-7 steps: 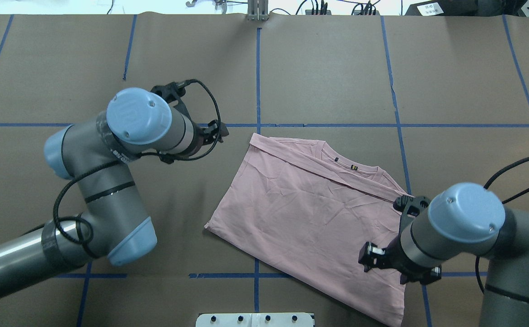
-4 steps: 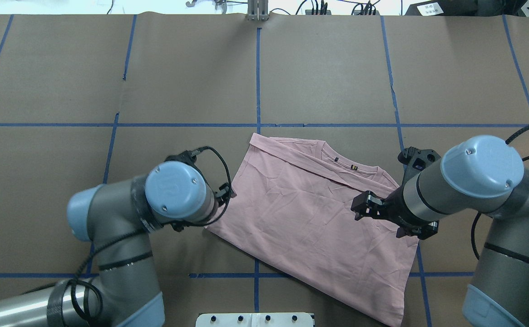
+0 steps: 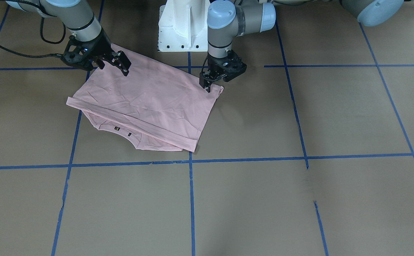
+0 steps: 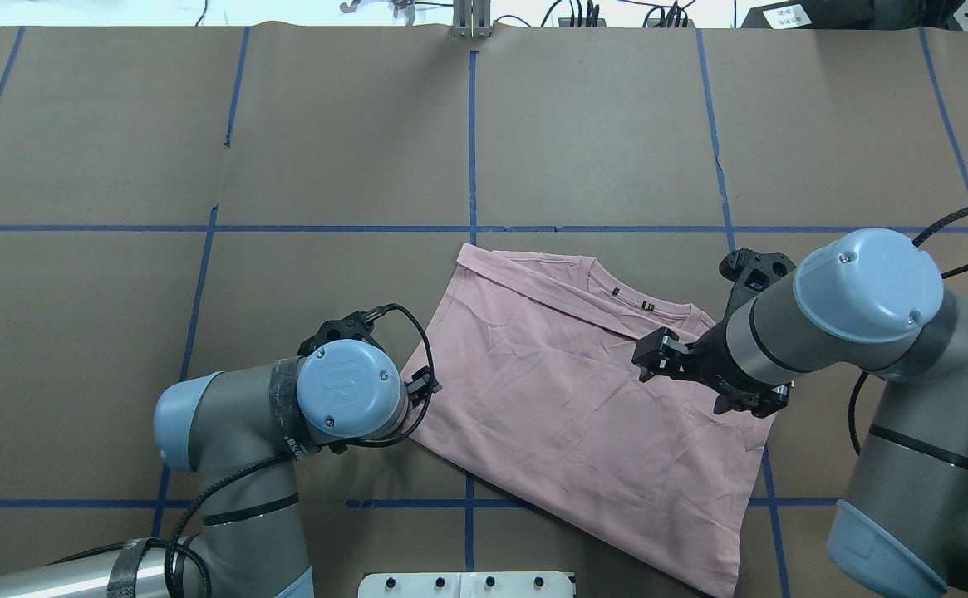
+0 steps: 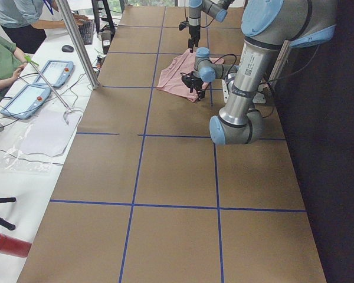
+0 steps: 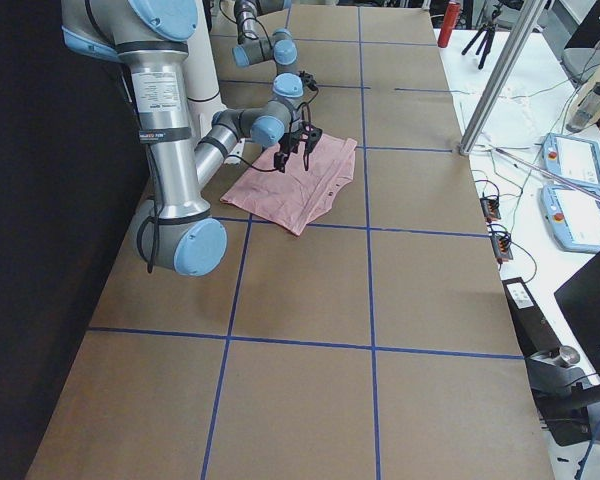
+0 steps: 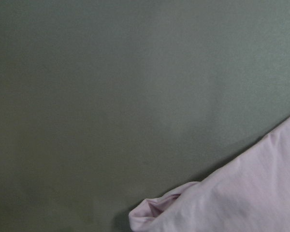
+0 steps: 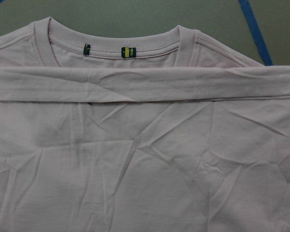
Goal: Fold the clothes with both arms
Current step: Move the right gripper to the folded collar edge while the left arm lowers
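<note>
Pink cotton short-sleeved T-shirt [image 4: 567, 399] lies plain side up on the brown paper-covered counter [image 4: 600, 124], and one fold is already in, with the hem band [image 4: 533, 286] laid just short of the ribbed collar [image 4: 633, 299]. The left arm's black two-finger tool [image 3: 207, 86] sits right at the shirt's corner, parted, not pinching, while the right arm's tool [image 4: 654, 355] hovers over the shoulder side, jaws apart and holding nothing. By my read, the sideways folds are what's left.
</note>
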`<state>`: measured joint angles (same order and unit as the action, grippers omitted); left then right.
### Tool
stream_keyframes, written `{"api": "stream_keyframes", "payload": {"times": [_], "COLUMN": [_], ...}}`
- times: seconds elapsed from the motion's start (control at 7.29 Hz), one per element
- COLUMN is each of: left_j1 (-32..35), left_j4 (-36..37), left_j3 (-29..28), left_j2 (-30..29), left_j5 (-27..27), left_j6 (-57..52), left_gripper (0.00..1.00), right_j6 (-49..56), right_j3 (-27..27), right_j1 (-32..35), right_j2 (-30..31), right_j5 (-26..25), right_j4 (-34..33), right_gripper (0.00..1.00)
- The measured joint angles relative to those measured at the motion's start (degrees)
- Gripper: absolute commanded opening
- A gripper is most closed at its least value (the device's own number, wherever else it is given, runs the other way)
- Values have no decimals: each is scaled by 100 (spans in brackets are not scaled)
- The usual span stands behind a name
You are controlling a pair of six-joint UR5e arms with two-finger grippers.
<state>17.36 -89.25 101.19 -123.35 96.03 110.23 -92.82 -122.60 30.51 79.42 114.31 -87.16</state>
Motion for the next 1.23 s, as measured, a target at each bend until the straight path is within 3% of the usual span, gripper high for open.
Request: {"api": "stream_keyframes", "payload": {"times": [0.14,0.27,0.41,0.55,1.23], "left_j1": [-2,-4,-4,-4,70], "left_j4": [-3,-4,-4,-6,-245], "left_j3": [-21,-44,-54,-54,-33], "left_j2": [2,6,10,11,43], "left_j5": [-2,-1,-3,-4,-120], "left_j6": [-3,-11,-20,-27,-336], "left_gripper": [86,65,30,0,0], "right_j6": [0,0,0,0,-7], "right_j3": [0,-2,-6,-9,-25], "right_j1": [4,9,12,17,83], "right_j2": [-3,-5,-5,-5,-5], "right_j5": [-3,-4,-5,-5,-5], "right_j4": [-2,-3,-3,-3,-3], "right_gripper": [100,100,100,100,100]}}
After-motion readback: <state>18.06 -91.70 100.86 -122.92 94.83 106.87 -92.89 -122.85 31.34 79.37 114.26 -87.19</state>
